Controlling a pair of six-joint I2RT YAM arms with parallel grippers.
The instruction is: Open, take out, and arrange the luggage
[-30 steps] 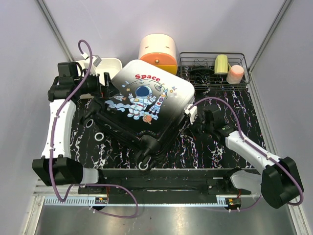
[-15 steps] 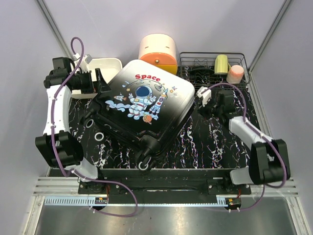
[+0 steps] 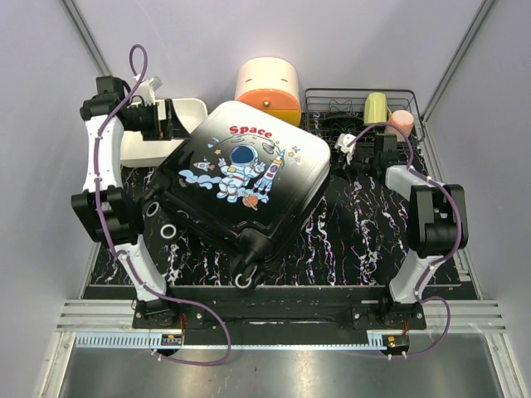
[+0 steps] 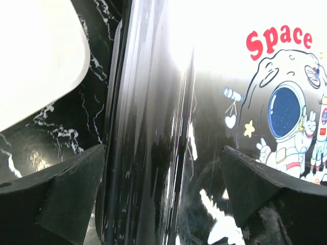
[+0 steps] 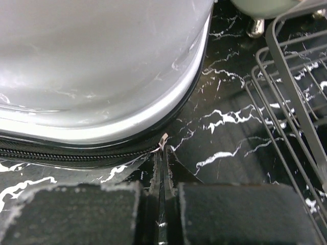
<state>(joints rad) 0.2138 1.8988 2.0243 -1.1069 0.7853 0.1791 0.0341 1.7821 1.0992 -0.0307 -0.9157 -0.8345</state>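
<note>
Luggage (image 3: 241,186) lying closed, astronaut face up, mid-tabletop (image 3: 348,240), skewed, wheels (image 3: 244,280) pointing toward 7 o'clock. Left tool (image 4: 163,204) spreading wide, straddling the shell's 10 o'clock edge beside the white tray (image 3: 137,149); likely bracing the case against sliding. Right tool (image 5: 162,161) working at the 3 o'clock corner, pinching tight on what looks like the zipper pull (image 5: 163,139), low on the tabletop next to the wire rack (image 5: 291,76). Judging this as the unzipping step; lid not yet lifting.
</note>
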